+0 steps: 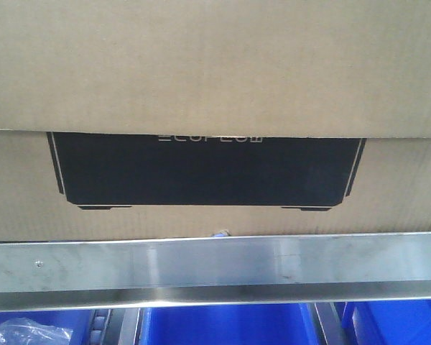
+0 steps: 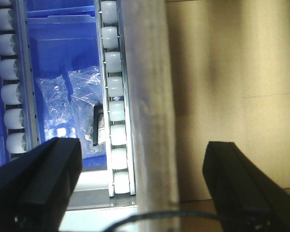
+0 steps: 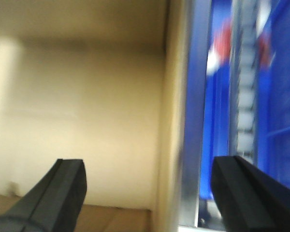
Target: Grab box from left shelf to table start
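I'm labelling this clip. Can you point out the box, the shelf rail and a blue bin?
box (image 1: 201, 172): front view, on its black printed panel.
shelf rail (image 1: 215, 262): front view, middle of the steel face.
blue bin (image 1: 223, 327): front view, its wall below the rail.

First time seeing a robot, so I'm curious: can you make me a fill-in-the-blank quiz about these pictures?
The cardboard box bears a printed panel coloured ____. Below the steel rail sit plastic bins coloured ____. The left claw and right claw are both ____, gripping nothing.
Missing words: black; blue; open.
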